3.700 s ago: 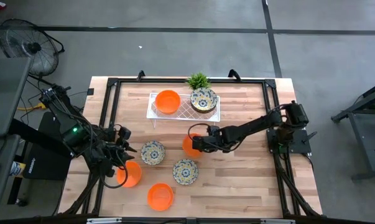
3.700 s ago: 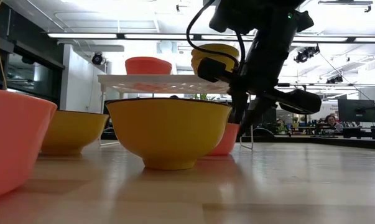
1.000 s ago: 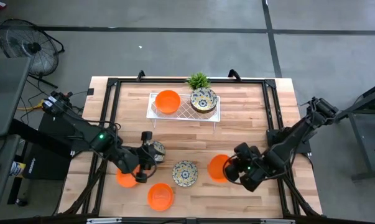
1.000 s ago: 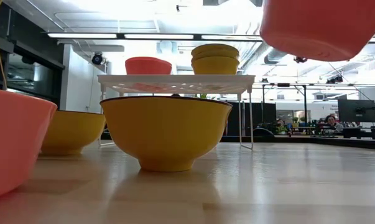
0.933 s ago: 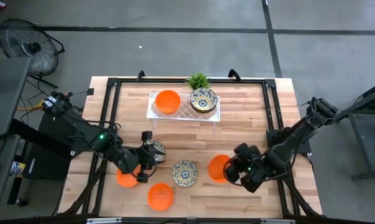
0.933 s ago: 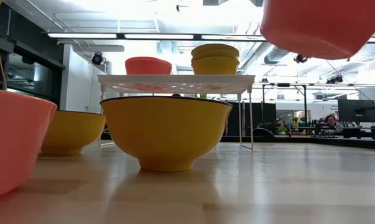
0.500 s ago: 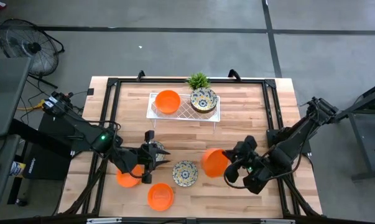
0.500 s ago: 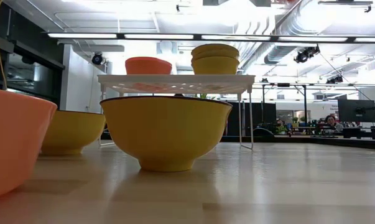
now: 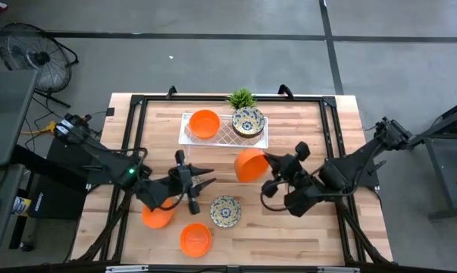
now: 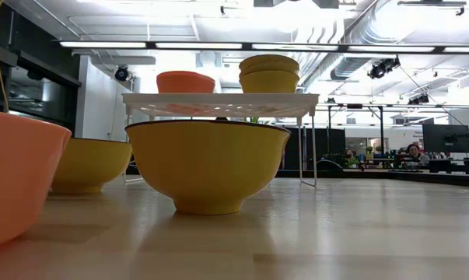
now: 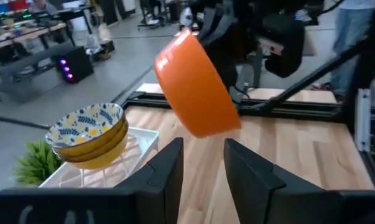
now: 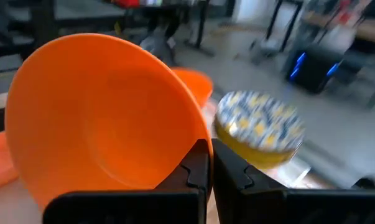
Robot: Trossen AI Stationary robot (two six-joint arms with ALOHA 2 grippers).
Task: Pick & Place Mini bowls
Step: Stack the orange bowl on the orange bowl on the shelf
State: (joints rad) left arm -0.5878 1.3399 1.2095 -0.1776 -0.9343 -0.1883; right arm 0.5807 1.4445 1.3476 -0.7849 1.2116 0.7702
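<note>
My right gripper is shut on a plain orange mini bowl, held up in the air between the white tray and the table's middle. The tray carries another orange bowl and a stack of patterned bowls. My left gripper stands open at centre left, pointing toward the right edge, with nothing between its fingers. It covers one patterned bowl from above; the low view shows that bowl resting on its base. A second patterned bowl and two orange bowls sit on the table. My right gripper pinches the orange bowl's rim between its two fingers, one on the inner wall and one on the outer. The fingers come roughly level from the table's right side. The bowl is lifted clear and tipped on its side.
A small green plant stands behind the tray at the far edge. A black frame runs around the tabletop. Bare wood lies at the right and near right of the table.
My right gripper has risen and gone toward the far edge and the tray with the orange bowl, rolling its wrist; the bowl has tipped from upright onto its side and left the low view. My left gripper has tipped up from pointing down to nearly level above the patterned bowl.
</note>
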